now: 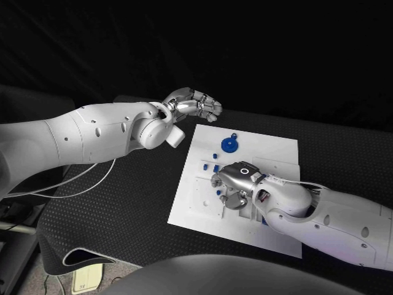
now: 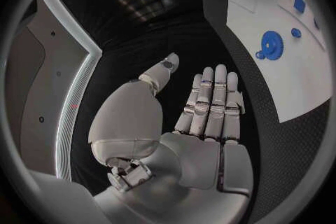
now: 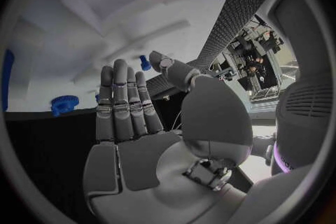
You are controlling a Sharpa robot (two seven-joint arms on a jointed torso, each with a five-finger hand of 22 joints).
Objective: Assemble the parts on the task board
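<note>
The white task board (image 1: 269, 149) lies in the middle of the black table. A blue gear (image 1: 229, 145) lies near its far edge, with small blue parts (image 1: 216, 157) just in front of it. My right hand (image 1: 234, 186) hovers over the board's left half; in the right wrist view the right hand (image 3: 129, 117) has straight fingers with the thumb apart and holds nothing, with a small blue part (image 3: 144, 61) and the gear (image 3: 64, 104) beyond it. My left hand (image 1: 193, 104) hangs off the board's far left corner. That left hand (image 2: 210, 112) is flat and empty.
The board (image 2: 297, 81) with the gear (image 2: 271, 43) and a small blue part (image 2: 296, 32) lies beside my left hand. A black mat (image 1: 116, 209) covers the table to the board's left. A white cable (image 1: 81, 178) runs under my left arm.
</note>
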